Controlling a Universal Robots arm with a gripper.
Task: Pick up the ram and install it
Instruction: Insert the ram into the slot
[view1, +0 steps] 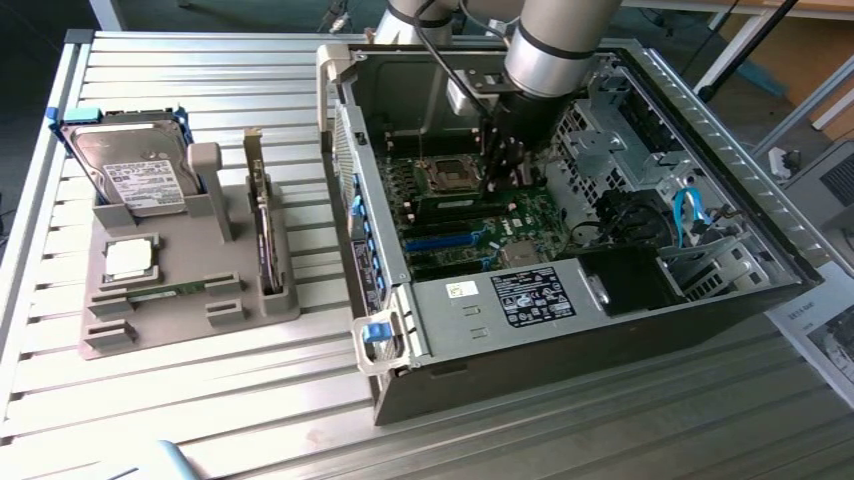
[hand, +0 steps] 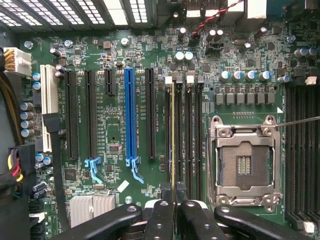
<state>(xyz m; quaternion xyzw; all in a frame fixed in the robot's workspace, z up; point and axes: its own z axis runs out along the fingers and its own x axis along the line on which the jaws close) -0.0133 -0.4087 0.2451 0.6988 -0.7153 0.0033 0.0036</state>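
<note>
So I've got the end effector (hand: 174, 204) clamped shut on the ram (hand: 173, 130), which I see edge-on as a thin yellowish line running along one of the black memory slots (hand: 187, 135) on the motherboard (hand: 115, 125), just beside the processor socket (hand: 245, 162); can't tell how deep it sits. In the exterior view the arm (view1: 554, 50) reaches down into the open computer case (view1: 747, 230) on the counter (view1: 200, 420). The gray holder (view1: 160, 330) with the hard drive (view1: 134, 175) sits well apart on the exterior view's left.
</note>
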